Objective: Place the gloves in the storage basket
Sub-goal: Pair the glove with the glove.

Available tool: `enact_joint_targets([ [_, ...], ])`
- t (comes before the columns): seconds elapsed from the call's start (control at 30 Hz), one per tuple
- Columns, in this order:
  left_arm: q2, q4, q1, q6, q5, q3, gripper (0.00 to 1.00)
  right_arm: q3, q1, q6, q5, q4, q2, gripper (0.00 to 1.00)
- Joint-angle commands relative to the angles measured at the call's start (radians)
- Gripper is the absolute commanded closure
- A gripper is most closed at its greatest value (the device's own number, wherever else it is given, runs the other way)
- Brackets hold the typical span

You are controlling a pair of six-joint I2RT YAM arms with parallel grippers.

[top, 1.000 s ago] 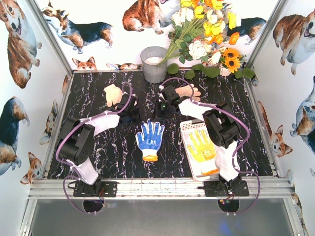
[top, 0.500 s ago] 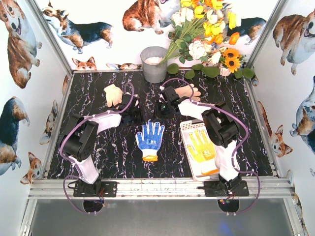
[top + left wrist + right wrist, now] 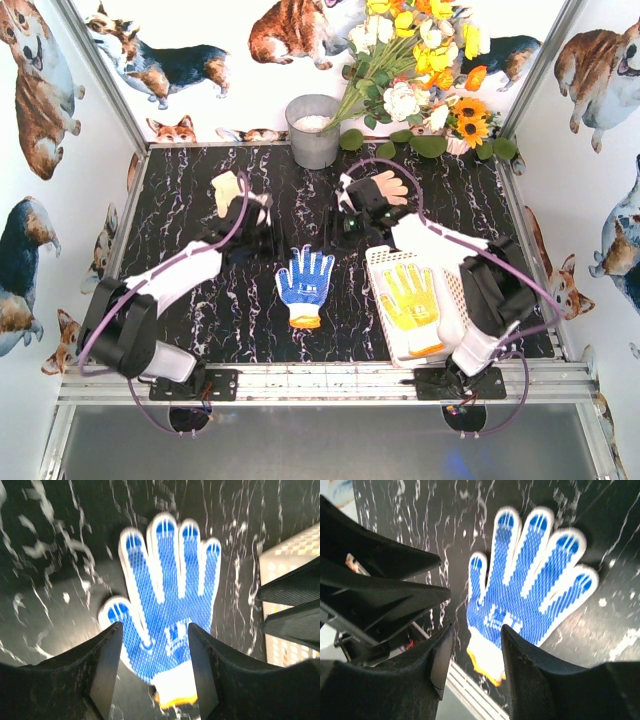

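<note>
A blue-dotted glove (image 3: 305, 283) lies palm up on the black marble table, left of the white storage basket (image 3: 452, 287). A yellow-palmed glove (image 3: 410, 298) lies in the basket. A cream glove (image 3: 226, 188) lies at the back left, partly behind my left arm. Another cream glove (image 3: 386, 187) lies at the back right. My left gripper (image 3: 267, 236) is open and empty, hovering beyond the blue glove (image 3: 167, 605). My right gripper (image 3: 344, 228) is open and empty, also above it (image 3: 530, 580). The basket's corner (image 3: 282, 562) shows in the left wrist view.
A grey metal bucket (image 3: 313, 130) stands at the back centre, with a bunch of flowers (image 3: 420, 70) to its right. Walls with a dog print enclose the table. A metal rail (image 3: 320, 380) runs along the near edge.
Both arms have risen higher above the table. The left gripper stayed over roughly the same spot. The right gripper shifted slightly right. The gloves have not moved.
</note>
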Motion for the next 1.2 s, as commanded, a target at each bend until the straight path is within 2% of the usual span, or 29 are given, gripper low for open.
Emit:
enact_joint_targets([
  [0.0, -0.077, -0.067, -0.014, -0.086, 0.117, -0.119, 0.53, -0.107, 0.048, 0.098, -0.022, 0.029, -0.104, 0.59],
  [0.17, -0.140, -0.007, -0.044, -0.181, 0.216, -0.214, 0.60, -0.204, 0.115, 0.163, 0.005, 0.032, -0.159, 0.65],
  [0.3, -0.121, 0.105, -0.077, -0.250, 0.275, -0.258, 0.67, -0.249, 0.155, 0.198, 0.044, 0.059, -0.152, 0.68],
  [0.5, -0.069, 0.136, -0.135, -0.247, 0.258, -0.253, 0.73, -0.258, 0.200, 0.227, 0.056, 0.092, -0.107, 0.73],
  [0.7, -0.039, 0.152, -0.156, -0.230, 0.227, -0.273, 0.79, -0.280, 0.230, 0.258, 0.050, 0.141, -0.054, 0.83],
  [0.83, -0.020, 0.183, -0.156, -0.245, 0.177, -0.322, 0.82, -0.286, 0.242, 0.259, 0.056, 0.138, -0.021, 0.84],
  [1.0, 0.001, 0.197, -0.156, -0.245, 0.165, -0.367, 0.80, -0.319, 0.249, 0.286, 0.063, 0.161, 0.000, 0.85],
  [1.07, 0.000, 0.194, -0.156, -0.242, 0.161, -0.379, 0.78, -0.330, 0.251, 0.297, 0.067, 0.158, -0.019, 0.83],
  [1.17, -0.014, 0.197, -0.158, -0.243, 0.160, -0.395, 0.77, -0.356, 0.254, 0.322, 0.086, 0.152, -0.076, 0.74],
])
